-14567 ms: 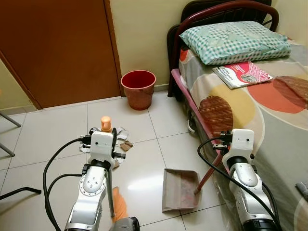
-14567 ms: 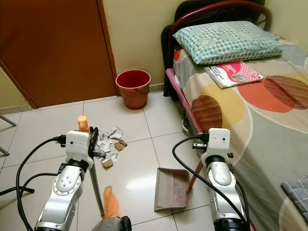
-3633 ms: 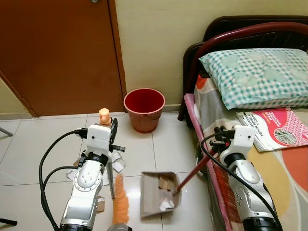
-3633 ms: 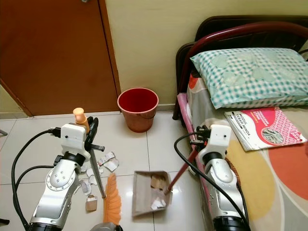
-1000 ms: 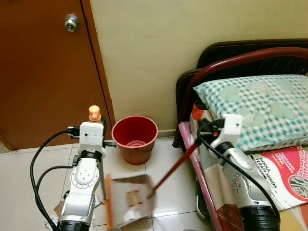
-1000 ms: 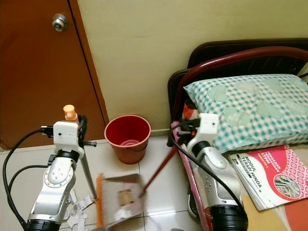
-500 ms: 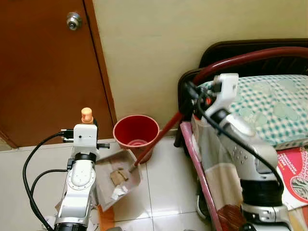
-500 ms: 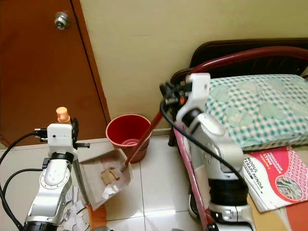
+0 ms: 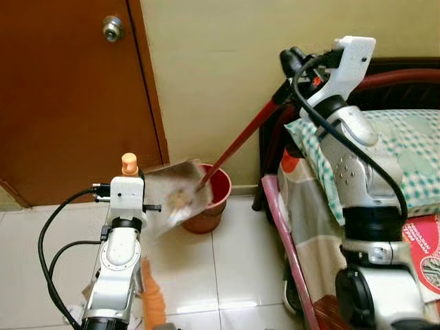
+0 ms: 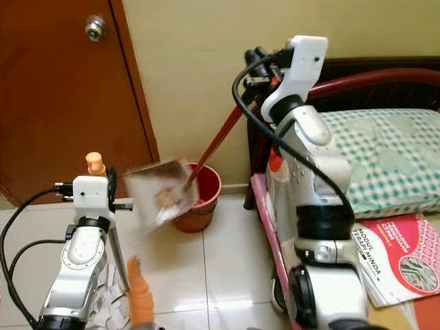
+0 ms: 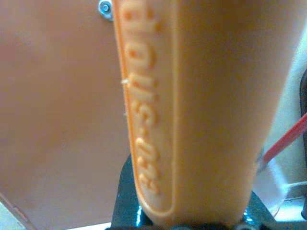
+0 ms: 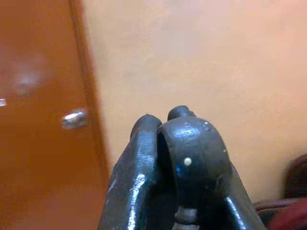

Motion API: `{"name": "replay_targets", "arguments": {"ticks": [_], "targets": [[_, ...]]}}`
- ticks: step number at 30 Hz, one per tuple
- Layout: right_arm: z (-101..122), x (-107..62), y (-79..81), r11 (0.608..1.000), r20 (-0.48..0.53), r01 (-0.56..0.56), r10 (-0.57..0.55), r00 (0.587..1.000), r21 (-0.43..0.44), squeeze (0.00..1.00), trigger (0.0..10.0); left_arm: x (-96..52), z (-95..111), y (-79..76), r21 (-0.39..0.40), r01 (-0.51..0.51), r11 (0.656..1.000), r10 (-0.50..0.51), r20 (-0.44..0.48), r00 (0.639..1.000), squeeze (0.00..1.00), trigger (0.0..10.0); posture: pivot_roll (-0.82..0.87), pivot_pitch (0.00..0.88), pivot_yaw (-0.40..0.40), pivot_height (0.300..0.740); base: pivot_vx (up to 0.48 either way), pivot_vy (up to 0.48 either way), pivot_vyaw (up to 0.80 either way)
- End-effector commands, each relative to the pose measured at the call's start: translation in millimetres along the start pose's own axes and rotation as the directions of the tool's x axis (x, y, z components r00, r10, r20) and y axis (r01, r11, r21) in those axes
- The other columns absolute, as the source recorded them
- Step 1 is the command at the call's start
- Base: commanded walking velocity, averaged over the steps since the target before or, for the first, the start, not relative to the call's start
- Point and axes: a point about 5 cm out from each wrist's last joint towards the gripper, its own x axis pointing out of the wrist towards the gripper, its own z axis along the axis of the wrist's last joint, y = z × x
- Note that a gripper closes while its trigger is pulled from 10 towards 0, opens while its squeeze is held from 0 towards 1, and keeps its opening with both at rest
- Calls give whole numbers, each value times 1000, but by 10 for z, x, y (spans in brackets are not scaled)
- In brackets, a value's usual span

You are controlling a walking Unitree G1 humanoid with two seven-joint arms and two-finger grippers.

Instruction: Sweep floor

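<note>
My right gripper [image 9: 291, 60] is raised high by the wall, shut on the top of the dustpan's red handle [image 9: 240, 137]. The grey dustpan [image 9: 174, 195] hangs blurred and tilted at the rim of the red bin [image 9: 214, 206], with brown and white scraps on it. Lower on the left, my left gripper [image 9: 136, 184] is shut on the broom, and the broom's orange handle end [image 9: 128, 163] sticks up above it. The orange bristles [image 9: 152, 301] rest on the tiles below. Torn paper scraps [image 10: 104, 302] lie on the floor beside my left arm. In the right wrist view the black fingers [image 12: 158, 163] are pressed together.
A brown door [image 9: 69, 89] with a round knob [image 9: 112, 28] stands left of the bin. A bed with a dark red frame [image 9: 269, 148], a checked pillow [image 9: 405, 151] and a magazine [image 10: 404, 265] takes up the right side. Pale tiles [image 9: 227, 275] run between bin and bed.
My right arm has swung higher, lifting the dustpan from beside the bin up to its rim and tilting it. The left arm and broom have hardly moved.
</note>
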Motion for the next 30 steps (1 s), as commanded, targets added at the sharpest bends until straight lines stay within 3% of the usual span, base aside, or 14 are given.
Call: {"name": "replay_targets", "arguments": {"ticks": [1,3,4,6,9,19,20,23,24,26,30], "targets": [[232,91,-81,997,118,69,-65,991,-35,0,10000,29,19,-39,-19,11,1000,-11,-2,1000,0,10000,-12,14,-9,740,0,0,0],[252,107,-89,995,136,83,-76,988,-48,0,10000,28,18,-41,-20,12,1000,-12,-3,1000,0,10000,-12,14,-9,740,0,0,0],[285,122,-71,989,166,91,-71,984,-118,0,10000,28,17,-40,-21,14,1000,-14,-3,1000,0,10000,2,13,-11,740,0,0,0],[307,150,15,987,191,69,-41,981,-146,0,10000,24,15,-46,-21,16,1000,-17,-4,1000,0,10000,2,13,-11,740,0,0,0],[230,183,249,983,214,14,25,977,-181,0,10000,24,21,-79,-25,27,999,-27,-3,1000,0,10000,2,13,-9,740,0,0,0],[-27,153,773,943,255,-92,179,950,-321,0,10000,43,35,-119,-29,38,999,-38,0,999,0,10000,12,14,-9,740,0,0,0],[-85,126,885,917,259,-129,237,936,-377,0,10000,40,38,-125,-29,40,999,-40,1,999,0,10000,15,14,-11,740,0,0,0],[-174,70,1025,870,252,-182,324,912,-459,0,10000,38,41,-129,-30,39,999,-39,3,999,0,10000,17,14,-13,740,0,0,0],[-174,70,1025,870,252,-182,324,912,-459,0,10000,38,41,-129,-30,39,999,-39,3,999,0,10000,17,14,-13,740,0,0,0],[-296,-21,1160,805,232,-244,421,877,-541,0,10000,39,42,-130,-32,36,999,-36,4,999,0,10000,18,14,-15,740,0,0,0],[-422,-106,1260,771,206,-306,486,849,-558,0,10000,36,44,-145,-35,38,999,-38,4,999,0,10000,16,16,-16,740,0,0,0]]}}
